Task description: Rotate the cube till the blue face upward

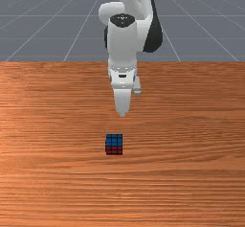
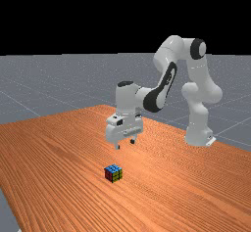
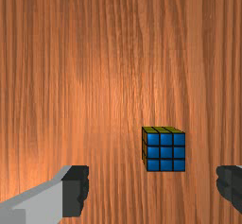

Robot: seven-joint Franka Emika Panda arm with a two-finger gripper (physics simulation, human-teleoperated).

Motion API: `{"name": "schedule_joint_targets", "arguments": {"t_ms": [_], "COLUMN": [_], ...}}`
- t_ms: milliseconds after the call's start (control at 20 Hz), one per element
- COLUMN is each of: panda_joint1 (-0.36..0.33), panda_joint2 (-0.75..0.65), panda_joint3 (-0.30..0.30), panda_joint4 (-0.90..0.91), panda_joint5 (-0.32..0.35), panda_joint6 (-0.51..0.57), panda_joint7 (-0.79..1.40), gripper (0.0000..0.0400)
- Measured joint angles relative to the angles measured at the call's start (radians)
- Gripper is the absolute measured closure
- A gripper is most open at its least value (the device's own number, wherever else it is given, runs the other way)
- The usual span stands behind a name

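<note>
My gripper (image 2: 125, 144) hangs above the table in the far view, its two fingers wide apart with nothing between them. The cube (image 2: 113, 173) rests flat on the wood, lower than the fingertips and a little to the far view's left. Its blue face is on top, with red and yellow on the sides that show. In the front view the cube (image 1: 114, 144) stands nearer the camera than the hand, blue up and red toward the camera. The wrist view has the blue top of the cube (image 3: 165, 152) squarely in sight, near the open gripper (image 3: 152, 185).
The wooden table (image 1: 191, 149) spreads around the cube on all sides. At the far view's right, the arm's base (image 2: 198, 134) stands by the table's back edge.
</note>
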Motion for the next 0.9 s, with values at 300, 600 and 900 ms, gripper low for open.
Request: {"name": "schedule_joint_targets", "arguments": {"t_ms": [300,600,900], "panda_joint1": [0.043,0.091,0.095], "panda_joint2": [0.075,0.109,0.114], "panda_joint3": [-0.125,-0.231,-0.232], "panda_joint4": [0.219,0.302,0.309], "panda_joint5": [0.081,0.212,0.226], "panda_joint6": [-0.218,-0.32,-0.328], "panda_joint7": [0.62,1.326,1.366], "gripper": [0.0307,0.0395,0.04]}}
